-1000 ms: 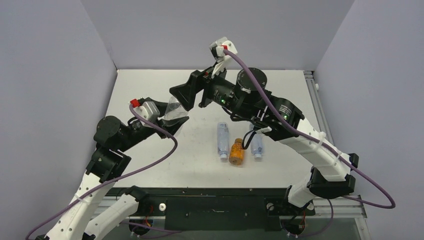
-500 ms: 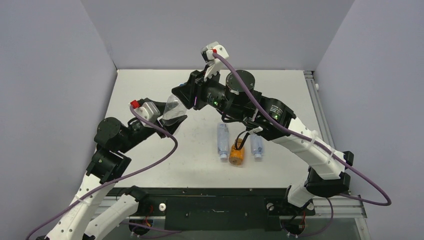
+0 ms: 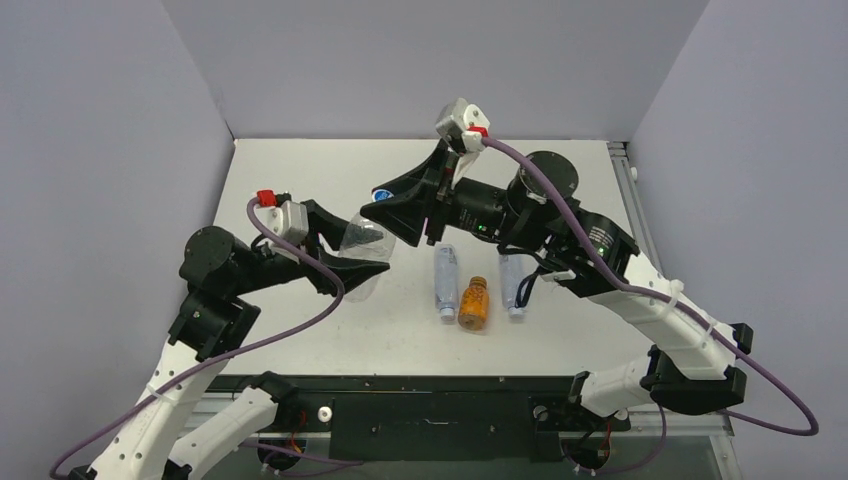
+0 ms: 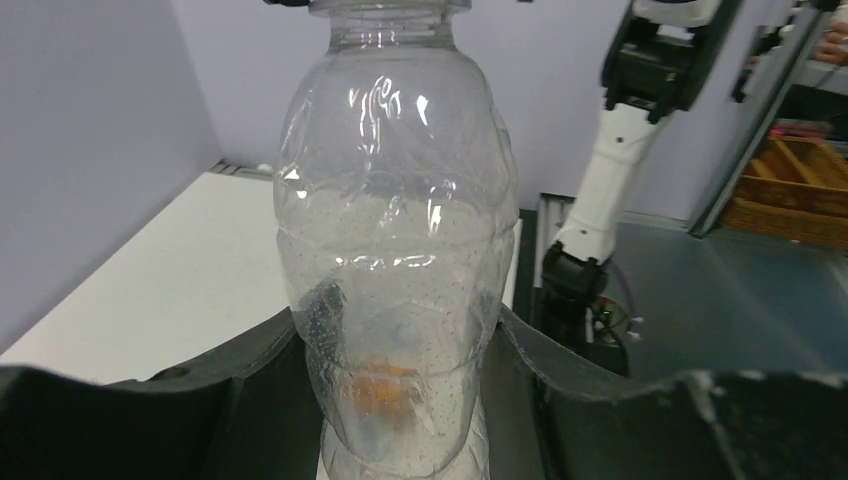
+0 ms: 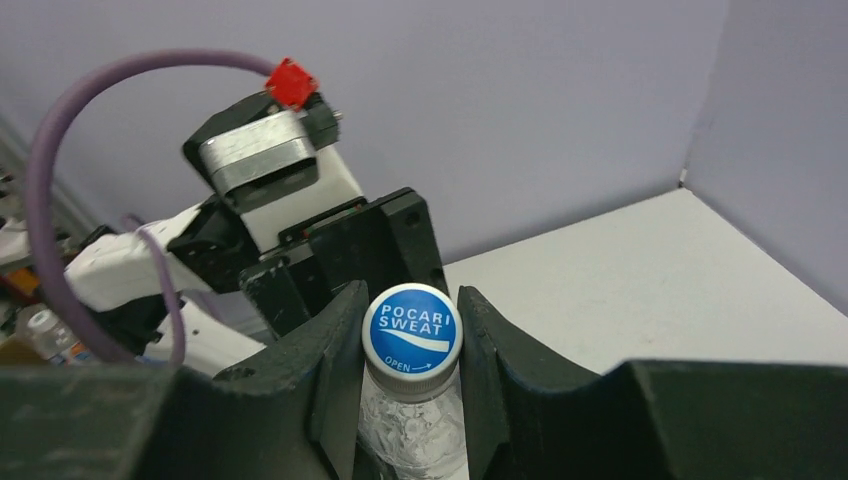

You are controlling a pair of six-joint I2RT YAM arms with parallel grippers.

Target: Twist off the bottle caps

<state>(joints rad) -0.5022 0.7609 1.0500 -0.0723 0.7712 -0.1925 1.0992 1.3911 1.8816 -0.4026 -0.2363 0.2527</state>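
- Near the arm bases, three bottles lie on the tabletop (image 3: 300, 170): a small clear bottle (image 3: 445, 282), an orange bottle (image 3: 473, 305) and another small clear bottle (image 3: 513, 285). They lie close side by side. The orange one has its brown cap on. The other caps are white.
- A bit farther back, the tall clear bottle (image 3: 357, 243) is up off the tabletop. It is tilted, with its neck pointing up and away.
- The left end effector (image 4: 395, 350) is clamped on the lower body of this bottle, one finger on each side.
- At the far end of the bottle sits the blue and white cap (image 5: 412, 330). The right end effector (image 5: 408, 300) is squeezed tight on it, a finger on each side.
- To do this step well, I think the left side should hold the bottle firm so it cannot spin.
- The thin sides could dent, so it should not squeeze too hard.
- The right wrist should turn the way the arrow on the cap shows and stay in line with the neck, so the cap does not slip out.
- The left arm comes up from its base, bends at the elbow and reaches toward the middle.
- The right arm goes up higher, bends, and reaches left over the lying bottles to the cap.
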